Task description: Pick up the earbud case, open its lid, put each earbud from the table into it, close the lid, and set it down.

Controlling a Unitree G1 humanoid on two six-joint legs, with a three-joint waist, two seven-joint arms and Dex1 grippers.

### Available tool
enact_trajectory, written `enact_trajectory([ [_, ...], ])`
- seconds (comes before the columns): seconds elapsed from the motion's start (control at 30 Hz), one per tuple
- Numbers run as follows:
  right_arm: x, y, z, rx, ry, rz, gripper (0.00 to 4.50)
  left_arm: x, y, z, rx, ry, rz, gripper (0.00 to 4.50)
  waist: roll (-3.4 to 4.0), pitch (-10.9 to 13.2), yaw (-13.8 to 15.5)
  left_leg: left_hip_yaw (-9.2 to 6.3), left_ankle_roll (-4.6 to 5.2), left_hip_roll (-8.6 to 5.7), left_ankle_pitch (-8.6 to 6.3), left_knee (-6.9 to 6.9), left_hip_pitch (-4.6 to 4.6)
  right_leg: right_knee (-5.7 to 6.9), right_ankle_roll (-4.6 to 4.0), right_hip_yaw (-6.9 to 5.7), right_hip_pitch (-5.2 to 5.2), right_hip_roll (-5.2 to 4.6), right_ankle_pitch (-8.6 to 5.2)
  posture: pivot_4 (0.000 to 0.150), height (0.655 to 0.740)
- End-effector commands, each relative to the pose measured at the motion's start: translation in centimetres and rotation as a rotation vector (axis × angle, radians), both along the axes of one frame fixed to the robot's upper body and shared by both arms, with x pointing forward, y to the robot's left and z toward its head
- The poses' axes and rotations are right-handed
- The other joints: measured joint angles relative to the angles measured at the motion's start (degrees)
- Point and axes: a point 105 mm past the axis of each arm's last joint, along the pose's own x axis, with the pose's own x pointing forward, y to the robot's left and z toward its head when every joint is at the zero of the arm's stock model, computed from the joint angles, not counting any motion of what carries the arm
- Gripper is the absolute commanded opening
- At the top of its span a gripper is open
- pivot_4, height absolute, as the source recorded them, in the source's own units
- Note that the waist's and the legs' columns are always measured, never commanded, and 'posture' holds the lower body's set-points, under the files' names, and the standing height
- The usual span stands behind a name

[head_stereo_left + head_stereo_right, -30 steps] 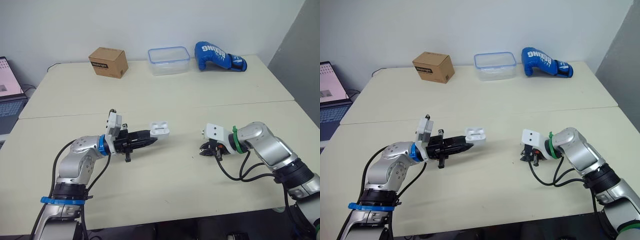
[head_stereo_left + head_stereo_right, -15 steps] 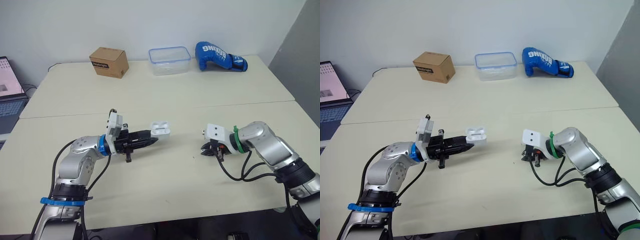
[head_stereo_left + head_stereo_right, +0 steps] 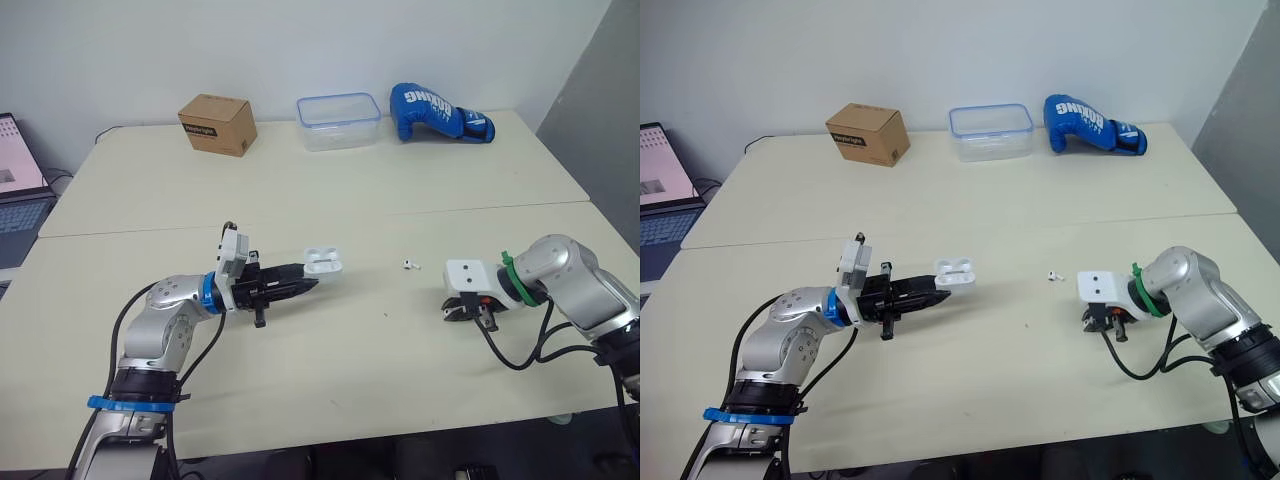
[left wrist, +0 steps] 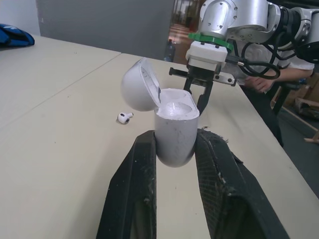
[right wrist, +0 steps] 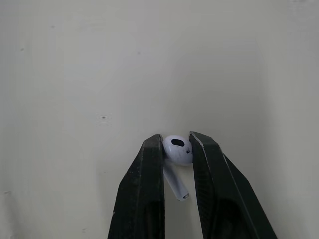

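Left claw clamps the open earbud case; right claw pinches an earbud at its very tip.

Silver-grey metal limbs with rounded joint housings. On left arm: blue ring at the wrist, blue band lower down. On right arm: green ring with a tie tail sticking out. White boxy camera block on each wrist, two dark dots on the right one. Black cables looped loose outside both forearms. On left gripper and right gripper: two tapered black fingers, matte and scuffed.
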Motion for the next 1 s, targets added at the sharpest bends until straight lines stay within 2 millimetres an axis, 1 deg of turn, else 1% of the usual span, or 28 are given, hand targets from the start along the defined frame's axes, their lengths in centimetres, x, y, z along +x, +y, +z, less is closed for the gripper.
enact_trajectory([
  [0.03, -0.4, -0.3, 0.5, -0.002, -0.009, 0.018, 0.42, -0.2, -0.1, 0.6, -0.004, -0.038, -0.012, 0.75, 0.0, 0.0, 0.0, 0.0, 0.0, 0.0, 0.0, 0.0, 0.0, 0.0, 0.0, 0.0, 0.0, 0.0, 0.0, 0.15, 0.7307],
  [0.17, -0.1, -0.5, 0.1, -0.016, -0.01, 0.003, 0.42, -0.2, -0.2, 0.5, -0.002, -0.039, -0.014, 0.75, 0.0, 0.0, 0.0, 0.0, 0.0, 0.0, 0.0, 0.0, 0.0, 0.0, 0.0, 0.0, 0.0, 0.0, 0.0, 0.15, 0.7307],
  [0.23, -0.2, -0.6, -0.1, -0.022, 0.0, -0.001, 1.15, -0.2, -0.2, 0.5, -0.001, -0.039, -0.014, 0.75, 0.0, 0.0, 0.01, 0.0, 0.0, 0.0, 0.0, 0.0, 0.0, 0.0, 0.0, 0.0, 0.0, 0.0, 0.0, 0.15, 0.7307],
  [0.27, -0.2, -0.6, -0.1, -0.026, -0.001, 0.003, 1.4, -0.2, -0.1, 0.5, 0.0, -0.038, -0.014, 0.75, 0.0, 0.0, 0.01, 0.0, 0.0, 0.0, 0.0, 0.01, 0.0, 0.0, 0.0, 0.0, 0.01, 0.0, 0.0, 0.15, 0.7307],
  [0.4, -0.4, -0.7, 0.0, -0.07, -0.013, 0.027, 2.85, -0.3, -0.1, 0.4, 0.002, -0.037, -0.013, 0.75, 0.0, 0.0, 0.04, -0.01, 0.0, 0.0, 0.0, 0.01, 0.0, -0.01, 0.0, -0.01, 0.01, 0.0, 0.0, 0.15, 0.7307],
  [0.43, -0.5, -0.6, 0.0, -0.077, -0.009, 0.027, 3.15, -0.2, -0.1, 0.4, 0.002, -0.037, -0.012, 0.75, 0.0, 0.0, 0.05, -0.01, 0.0, 0.0, 0.0, 0.01, 0.0, -0.01, 0.0, -0.01, 0.01, 0.0, 0.0, 0.15, 0.7307],
  [0.57, -0.4, -0.4, 0.1, -0.149, -0.032, 0.044, 3.15, -0.2, -0.2, 0.4, 0.0, -0.039, -0.011, 0.75, 0.0, 0.0, 0.04, -0.01, 0.0, 0.0, 0.0, 0.01, 0.0, 0.0, 0.0, -0.01, 0.01, 0.0, 0.0, 0.15, 0.7307],
  [0.73, -1.1, 0.4, 0.7, -0.224, -0.052, 0.096, 3.15, -0.2, -0.2, 0.5, -0.001, -0.041, -0.012, 0.75, 0.0, 0.0, 0.11, -0.01, 0.0, -0.01, 0.0, 0.01, 0.0, -0.01, 0.0, 0.0, 0.01, 0.0, 0.0, 0.15, 0.7307],
  [0.9, -1.7, 0.7, 0.6, -0.335, -0.063, 0.151, 3.15, -0.1, -0.3, 0.6, -0.003, -0.044, -0.012, 0.75, 0.0, 0.0, 0.1, -0.01, 0.0, -0.01, 0.0, 0.01, 0.0, 0.0, 0.0, -0.01, 0.0, 0.0, 0.0, 0.15, 0.7307],
  [1.0, -1.6, 0.9, 0.6, -0.383, -0.068, 0.161, 3.15, -0.1, -0.4, 0.6, -0.006, -0.047, -0.012, 0.75, 0.0, 0.0, 0.09, -0.01, 0.0, -0.01, 0.0, 0.02, 0.0, 0.0, 0.0, -0.01, 0.01, 0.0, 0.0, 0.15, 0.7307],
])
